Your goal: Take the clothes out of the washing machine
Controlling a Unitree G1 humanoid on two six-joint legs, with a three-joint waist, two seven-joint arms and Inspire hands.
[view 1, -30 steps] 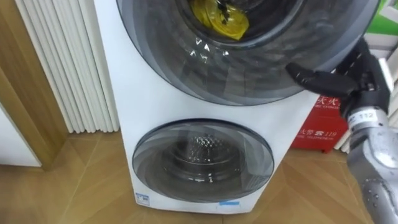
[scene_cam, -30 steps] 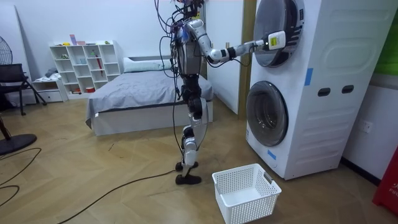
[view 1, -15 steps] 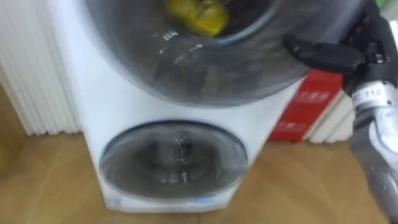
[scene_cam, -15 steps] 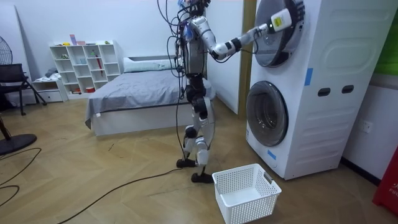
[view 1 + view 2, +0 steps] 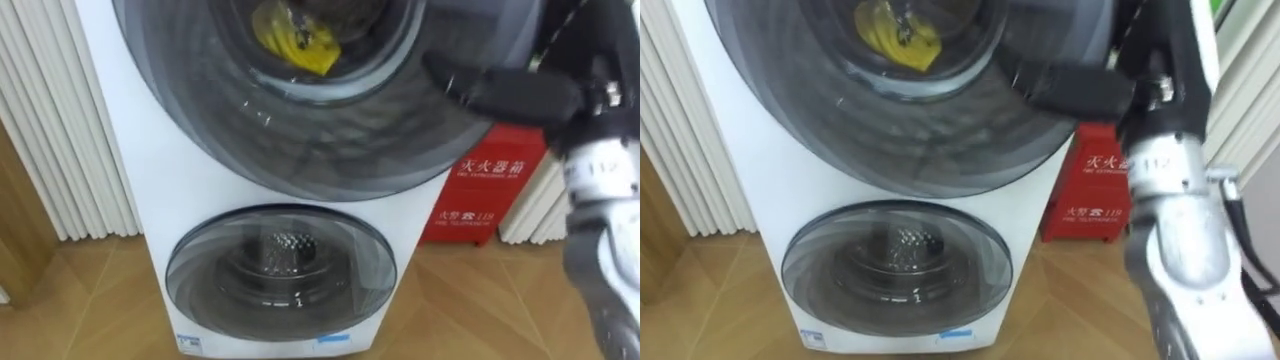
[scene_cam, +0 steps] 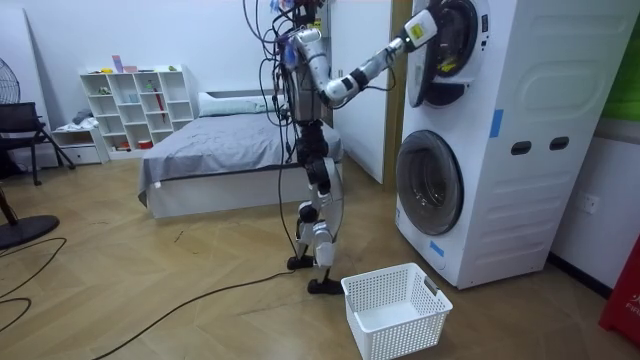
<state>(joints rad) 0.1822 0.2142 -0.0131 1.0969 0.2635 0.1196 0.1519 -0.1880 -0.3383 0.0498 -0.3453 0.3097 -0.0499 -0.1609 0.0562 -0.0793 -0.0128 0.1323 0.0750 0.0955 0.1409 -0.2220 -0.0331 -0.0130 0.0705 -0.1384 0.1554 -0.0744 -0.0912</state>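
Yellow garment (image 5: 298, 45) partly behind the tinted upper door (image 5: 300, 140), both cut off at top.

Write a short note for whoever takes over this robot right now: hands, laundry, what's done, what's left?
Right hand on the edge of the upper door, partly open in the room view.
Yellow garment lies inside the upper drum; white basket stands on the floor beside the machine.
Done: door unlatched. Left: open it wide, pull the garment out, likely into the basket.
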